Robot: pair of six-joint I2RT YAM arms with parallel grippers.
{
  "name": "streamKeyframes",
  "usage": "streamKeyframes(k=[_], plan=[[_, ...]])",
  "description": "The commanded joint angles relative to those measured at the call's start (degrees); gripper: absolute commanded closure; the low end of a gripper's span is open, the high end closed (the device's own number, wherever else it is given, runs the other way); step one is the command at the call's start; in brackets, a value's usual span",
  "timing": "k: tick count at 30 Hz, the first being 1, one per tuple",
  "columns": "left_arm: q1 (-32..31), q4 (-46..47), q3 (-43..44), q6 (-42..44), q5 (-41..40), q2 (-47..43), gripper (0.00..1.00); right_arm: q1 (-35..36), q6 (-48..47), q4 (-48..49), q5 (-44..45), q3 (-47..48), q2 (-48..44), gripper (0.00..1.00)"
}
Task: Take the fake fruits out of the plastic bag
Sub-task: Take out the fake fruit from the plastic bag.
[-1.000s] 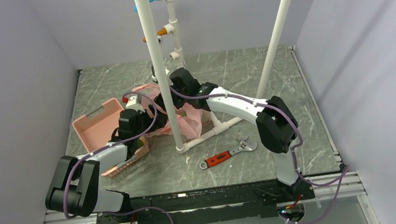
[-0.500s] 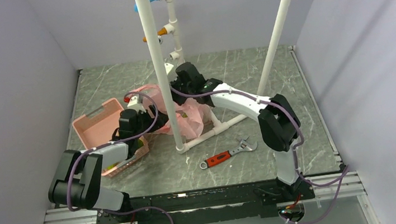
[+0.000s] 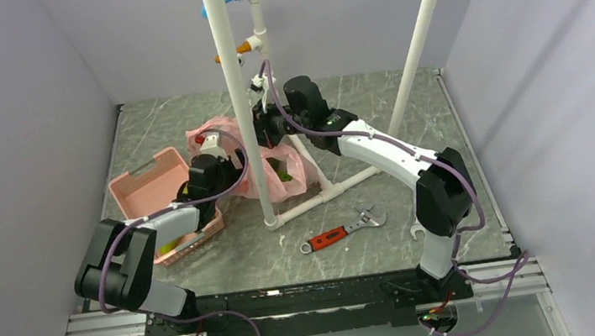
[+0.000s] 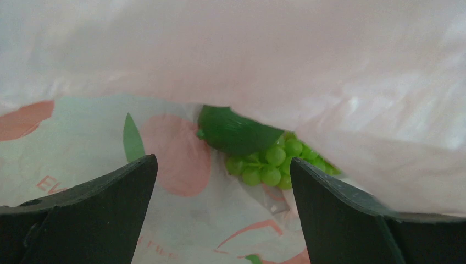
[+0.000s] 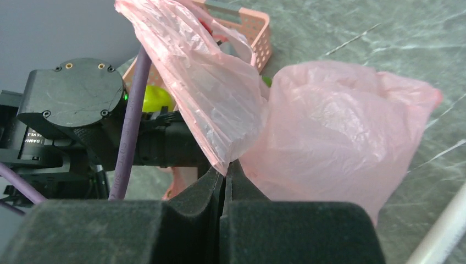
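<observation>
Facing left end effector (image 4: pixel 221 165): fake fruits (image 4: pixel 268 163)

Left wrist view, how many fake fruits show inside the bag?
2: a dark green fruit under a fold of the plastic bag, and a bunch of green grapes against its lower right. More may be hidden.

The plastic bag (image 5: pixel 340 126) is see-through pink, printed inside with salmon blobs and green leaves. In it lie light green grapes (image 4: pixel 269 162) and a dark green fruit (image 4: pixel 236 131). Pink basket (image 3: pixel 143 181); grey tabletop (image 3: pixel 355 111) veined white; red-handled wrench (image 3: pixel 339 231).
</observation>
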Motion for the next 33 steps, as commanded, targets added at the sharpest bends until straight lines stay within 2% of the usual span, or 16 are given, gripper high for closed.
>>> streamKeyframes(k=[1, 8, 14, 17, 23, 27, 30, 33], plan=[[-1.9, -3.4, 4.2, 0.3, -5.2, 2.5, 0.01, 0.2, 3.3, 4.0, -3.3, -1.8, -2.3, 1.0], [-4.9, -9.6, 13.1, -3.8, -8.2, 11.5, 0.01, -1.6, 4.9, 5.9, -5.0, -3.4, -3.1, 1.0], [-6.4, -20.3, 26.0, -5.5, -10.1, 21.6, 0.01, -4.5, 7.8, 9.6, -7.1, -7.3, -4.9, 1.0], [-6.4, -23.8, 29.7, -6.7, -10.5, 25.2, 0.02, -5.3, 8.2, 10.1, -7.7, -8.3, -5.6, 1.0], [-6.7, -26.2, 33.3, -5.7, -8.4, 28.1, 0.26, -7.0, 9.0, 11.3, -7.9, -9.9, -6.9, 1.0], [-6.6, -25.7, 32.7, -3.4, -6.0, 28.1, 0.36, -7.9, 8.5, 12.1, -7.8, -12.3, -7.8, 1.0], [-6.5, -24.1, 31.4, -1.4, -3.0, 25.1, 0.47, -8.5, 8.1, 13.3, -6.9, -15.4, -8.5, 1.0], [-6.5, -22.0, 28.9, 0.2, 1.1, 19.5, 0.51, -8.9, 7.8, 14.7, -5.8, -18.6, -9.1, 1.0]])
